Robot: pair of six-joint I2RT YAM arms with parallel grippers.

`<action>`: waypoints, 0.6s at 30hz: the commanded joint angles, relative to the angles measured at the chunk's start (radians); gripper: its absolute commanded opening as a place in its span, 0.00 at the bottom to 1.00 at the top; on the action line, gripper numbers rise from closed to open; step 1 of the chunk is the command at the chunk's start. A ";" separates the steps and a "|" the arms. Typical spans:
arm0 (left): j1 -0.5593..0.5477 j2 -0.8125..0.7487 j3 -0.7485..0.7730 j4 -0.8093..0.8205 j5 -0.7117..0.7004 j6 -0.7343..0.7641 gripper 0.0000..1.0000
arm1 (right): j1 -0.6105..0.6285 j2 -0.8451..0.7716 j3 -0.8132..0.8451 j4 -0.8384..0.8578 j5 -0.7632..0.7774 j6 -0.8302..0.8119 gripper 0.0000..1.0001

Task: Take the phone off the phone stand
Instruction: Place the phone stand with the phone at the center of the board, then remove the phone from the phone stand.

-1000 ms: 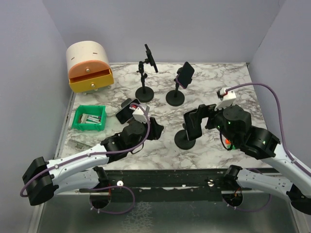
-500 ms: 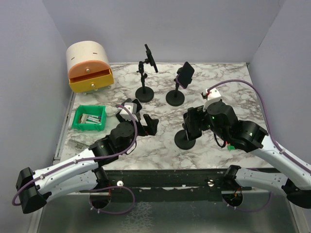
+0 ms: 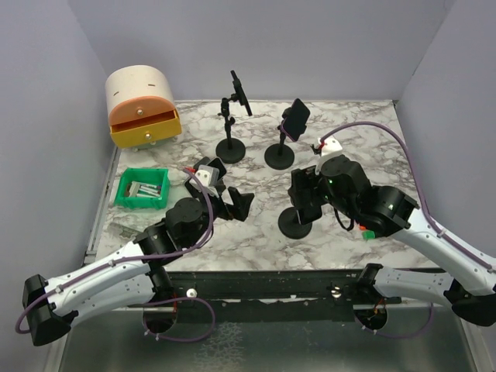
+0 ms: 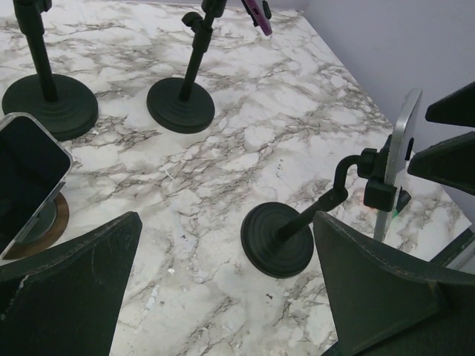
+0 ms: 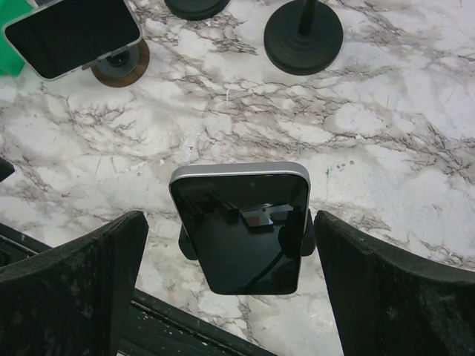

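Marble-patterned bench [image 3: 364, 147], seen from above and from both wrists. The phone [image 5: 241, 222], its dark screen facing the right wrist camera, sits upright in the clamp of the phone stand [image 4: 278, 239], whose round black base rests on the bench near the front edge, right of centre. The right tool [image 5: 228, 222] hovers at the phone with its fingers [image 5: 74, 289] spread wide, one on each side of the handset and clear of its edges; nothing is gripped. The left tool [image 4: 226, 222], left of the stand and apart from it, is likewise spread wide and empty. A second phone [image 4: 26, 174] lies tilted on a low round mount [image 5: 119, 68] just beyond the left tool. Two taller stands [image 3: 230, 147] carrying phones stand farther back. A green bin [image 3: 143, 188] and an orange-drawered box [image 3: 142, 108] occupy the left side.
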 commanded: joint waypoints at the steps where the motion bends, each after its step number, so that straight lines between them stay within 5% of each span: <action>1: -0.003 -0.037 -0.018 0.022 0.100 0.036 0.99 | 0.000 -0.003 -0.009 0.005 0.021 0.011 0.99; 18: -0.004 -0.066 -0.038 0.048 0.196 0.042 0.99 | 0.000 0.073 0.021 -0.004 0.039 -0.017 0.93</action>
